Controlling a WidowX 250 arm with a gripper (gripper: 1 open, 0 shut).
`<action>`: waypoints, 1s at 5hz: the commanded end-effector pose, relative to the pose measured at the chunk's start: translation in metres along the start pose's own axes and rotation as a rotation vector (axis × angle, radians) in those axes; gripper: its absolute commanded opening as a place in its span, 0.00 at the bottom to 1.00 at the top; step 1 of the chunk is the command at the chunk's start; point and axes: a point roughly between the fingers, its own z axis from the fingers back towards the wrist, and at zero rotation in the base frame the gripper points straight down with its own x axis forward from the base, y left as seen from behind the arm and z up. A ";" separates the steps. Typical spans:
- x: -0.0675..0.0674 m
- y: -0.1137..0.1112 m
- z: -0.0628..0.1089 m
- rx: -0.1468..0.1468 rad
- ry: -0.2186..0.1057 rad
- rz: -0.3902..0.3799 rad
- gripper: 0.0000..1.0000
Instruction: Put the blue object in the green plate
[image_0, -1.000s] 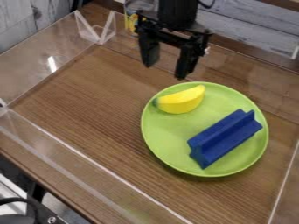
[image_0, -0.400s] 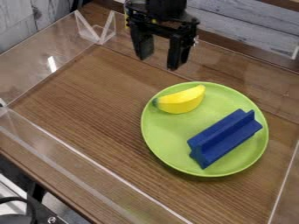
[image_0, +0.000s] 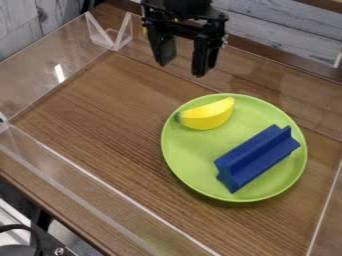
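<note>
The deep blue stepped block (image_0: 257, 157) lies inside the round lime-green plate (image_0: 191, 152), on its right half, running diagonally. A yellow wedge (image_0: 207, 113) rests on the plate's upper left part. My black gripper (image_0: 183, 58) hangs above the wooden table behind and left of the plate, pointing down. Its two fingers stand apart with nothing between them. It touches neither the plate nor the block.
Clear plastic walls (image_0: 40, 75) fence the wooden table (image_0: 94, 120) on the left, front and right. A clear triangular stand (image_0: 110, 35) sits at the back left. Bare wood lies left of the plate.
The gripper has shifted left and back, away from the plate, between the oldest frame and now. The blue block and yellow wedge have stayed put.
</note>
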 end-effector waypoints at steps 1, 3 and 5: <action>0.001 -0.002 0.015 0.001 -0.061 -0.018 1.00; 0.001 -0.003 0.013 -0.005 -0.066 -0.041 1.00; 0.003 -0.001 0.013 -0.010 -0.072 -0.043 1.00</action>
